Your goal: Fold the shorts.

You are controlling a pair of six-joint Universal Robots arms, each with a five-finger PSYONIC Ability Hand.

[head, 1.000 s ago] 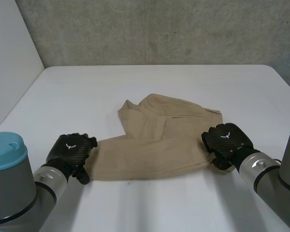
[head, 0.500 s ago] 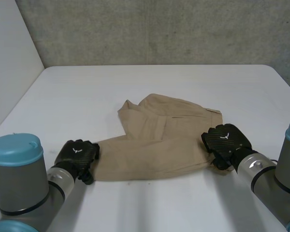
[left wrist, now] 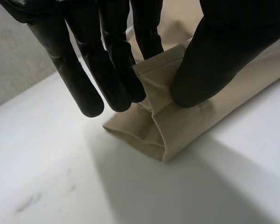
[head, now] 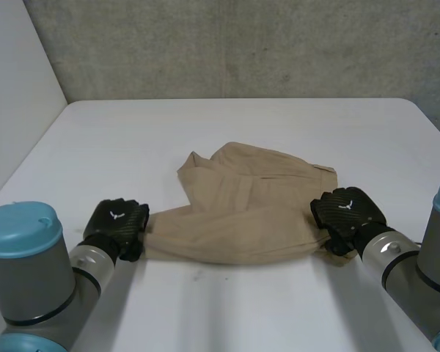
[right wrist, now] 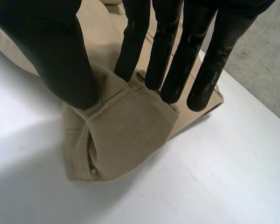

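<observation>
Starting on the left: the left hand (head: 116,226) is down near the table's (head: 227,125) front-left corner, sitting right at the left end of the shorts (head: 242,213). In its wrist view it is closed on cloth, with the thumb (left wrist: 214,60) pressing the leg hem against the fingers (left wrist: 119,74). That pinched corner rides just off the surface while the rest of the hem droops to the table. It looks a secure pinch, and I'd say it sits at the very end so the whole strip comes along when the arm moves.

Across the middle, the tan shorts lie around the table's centre, a little toward the front edge. A rumpled upper part points to the back edge, and a long band along the front runs from hand to hand. That band looks drawn fairly straight, which suits a clean crease.

Now the right side: the right hand (head: 348,214) is at the shorts' right end, toward the front-right of the table. Its own camera shows thumb and fingers clamped on a bunched wad of cloth, a thicker, messier bite than the left's.

With a grip on each end of the front band, my read is that the fold is set up but not yet made. Both ends would need to travel together toward the back edge, and the bulkier right bunch could skew the fold.
</observation>
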